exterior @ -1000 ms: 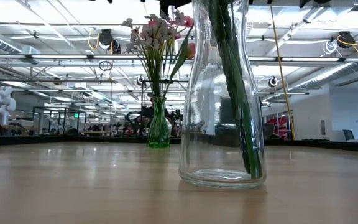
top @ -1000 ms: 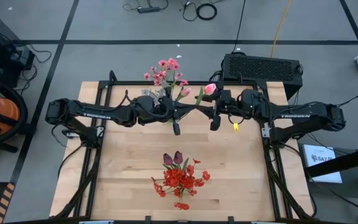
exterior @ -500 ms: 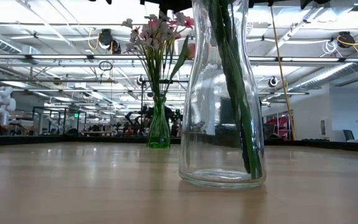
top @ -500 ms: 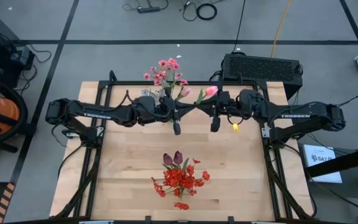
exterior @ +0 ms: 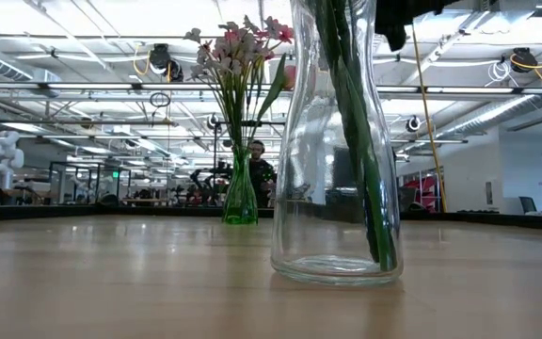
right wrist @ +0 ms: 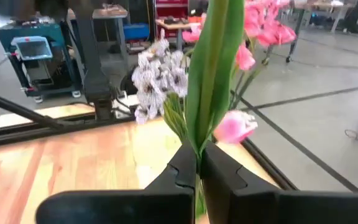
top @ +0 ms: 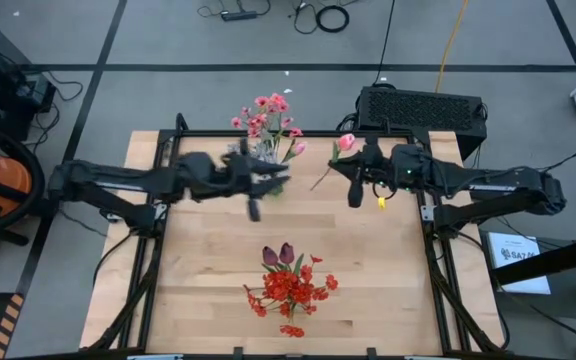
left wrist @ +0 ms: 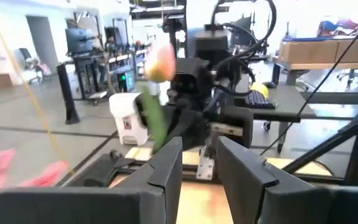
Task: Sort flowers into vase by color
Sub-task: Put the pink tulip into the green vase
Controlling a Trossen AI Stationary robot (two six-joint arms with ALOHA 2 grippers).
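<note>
Pale blond wooden table with a black metal frame. At its twelve o'clock edge, pink blossoms and pale lavender sprigs on green stems. Toward six o'clock, bright red clusters beside dark maroon tulips. A pink bud on a green stem. Both arms are black.

High view straight down over table; low view level, near clear vase; wrist views face each other.
</note>
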